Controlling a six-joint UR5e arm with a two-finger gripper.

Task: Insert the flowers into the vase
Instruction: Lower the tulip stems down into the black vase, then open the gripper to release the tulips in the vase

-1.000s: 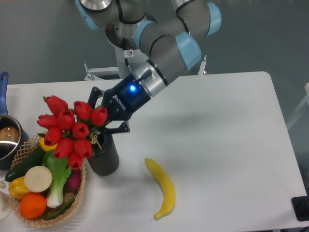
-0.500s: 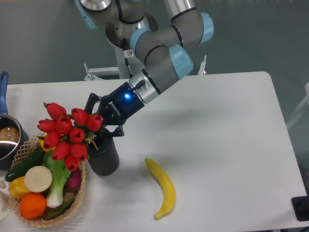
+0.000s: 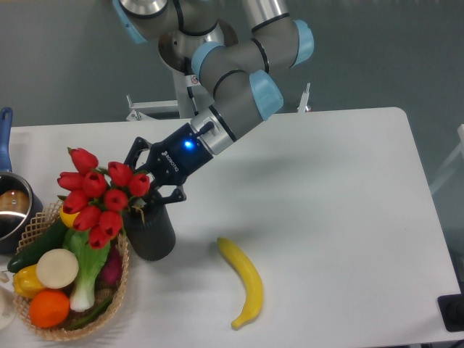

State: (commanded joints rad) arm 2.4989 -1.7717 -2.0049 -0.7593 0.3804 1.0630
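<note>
Camera view: white table (image 3: 333,188) against grey wall, gripper (image 3: 148,181) left of center, jaws pinching the flowers (image 3: 100,194) at the stems over the vase (image 3: 151,232) mouth, basket (image 3: 43,330) lower left, banana (image 3: 245,281) lower center.

**Tulips tilted over the vase mouth**

The flowers (image 3: 100,197), a tight bunch of red tulip buds, lean toward nine o'clock, their green stems reaching into the round mouth of the vase (image 3: 151,232). The vase, dark and ribbed, stands upright at the bunch's five o'clock.
</note>
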